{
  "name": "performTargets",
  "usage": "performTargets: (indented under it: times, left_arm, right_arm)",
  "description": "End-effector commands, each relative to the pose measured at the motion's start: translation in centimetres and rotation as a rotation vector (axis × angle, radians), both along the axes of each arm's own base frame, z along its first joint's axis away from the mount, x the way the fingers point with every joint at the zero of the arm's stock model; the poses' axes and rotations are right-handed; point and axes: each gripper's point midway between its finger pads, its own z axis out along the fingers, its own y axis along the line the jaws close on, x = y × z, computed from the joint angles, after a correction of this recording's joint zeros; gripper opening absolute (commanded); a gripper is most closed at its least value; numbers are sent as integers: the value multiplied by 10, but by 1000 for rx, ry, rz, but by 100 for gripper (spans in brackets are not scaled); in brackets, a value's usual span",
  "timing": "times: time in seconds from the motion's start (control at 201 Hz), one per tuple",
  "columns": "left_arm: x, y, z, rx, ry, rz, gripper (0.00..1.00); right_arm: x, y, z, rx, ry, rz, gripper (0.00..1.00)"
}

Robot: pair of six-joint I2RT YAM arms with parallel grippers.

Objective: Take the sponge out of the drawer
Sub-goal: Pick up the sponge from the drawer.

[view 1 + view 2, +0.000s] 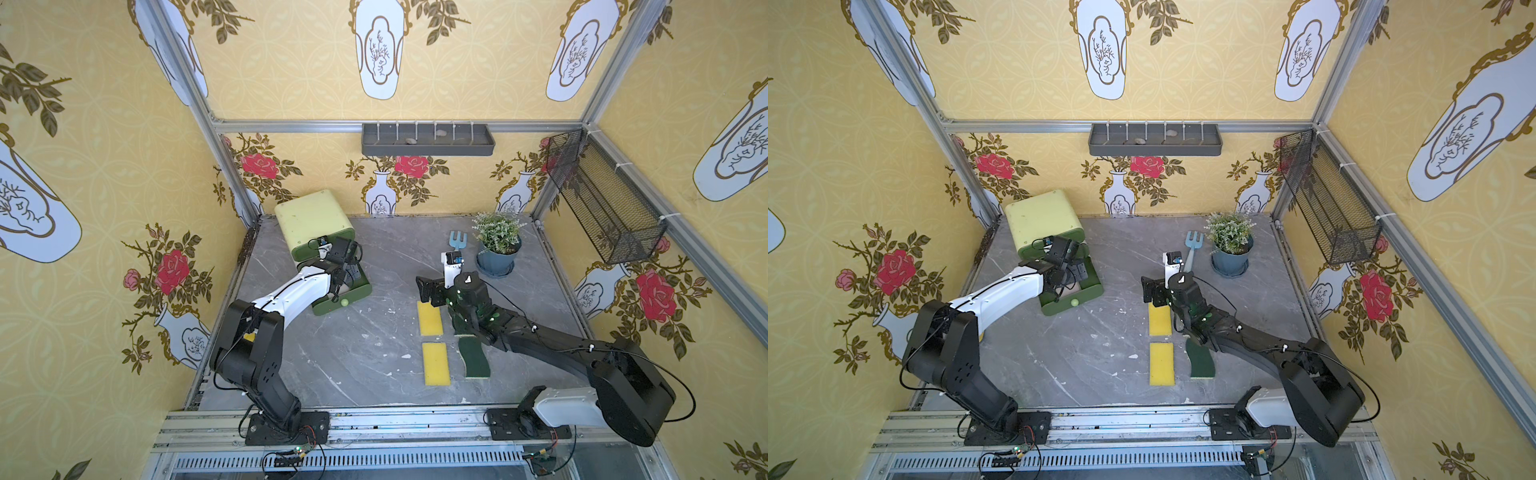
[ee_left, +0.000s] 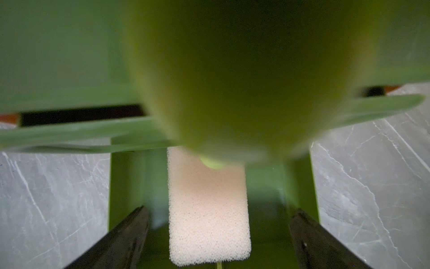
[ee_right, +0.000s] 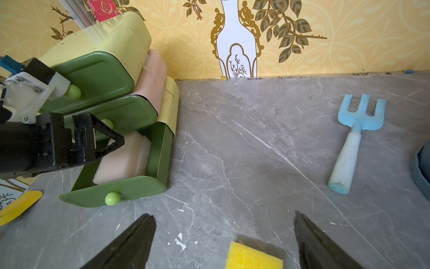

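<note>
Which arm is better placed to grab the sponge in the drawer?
Left. The left gripper hangs over the drawer, jaws open either side of the pale sponge; the right gripper is near a yellow sponge.

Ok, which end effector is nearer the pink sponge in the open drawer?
Left. The left end effector hangs open over the pink sponge inside the drawer; the right end effector is open over the table by a yellow sponge, apart from the drawer.

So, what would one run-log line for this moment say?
left pincer: open, over pink sponge in pulled-out bottom drawer | right pincer: open, near yellow sponge | status: not yet lifted
</note>
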Motion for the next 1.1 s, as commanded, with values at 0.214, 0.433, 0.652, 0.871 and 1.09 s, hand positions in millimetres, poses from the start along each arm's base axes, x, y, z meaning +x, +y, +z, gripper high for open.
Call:
performTargets:
  times: [0.214, 0.433, 0.652, 0.871, 1.09]
  left_arm:
    - [-17, -13, 19, 72, -37, -46, 100]
    - [-24, -15, 11, 62, -24, -26, 100]
    - [-27, -16, -9, 69, 9, -11, 100]
    - [-24, -18, -20, 68, 16, -11, 99]
    - [-20, -19, -26, 82, 21, -18, 97]
  right_arm:
    - [1, 2, 9, 28, -28, 6, 95]
    - [2, 2, 9, 27, -26, 5, 95]
    - [1, 3, 8, 29, -22, 8, 96]
    - [1, 4, 8, 31, -20, 15, 96]
    - [2, 4, 5, 23, -12, 14, 96]
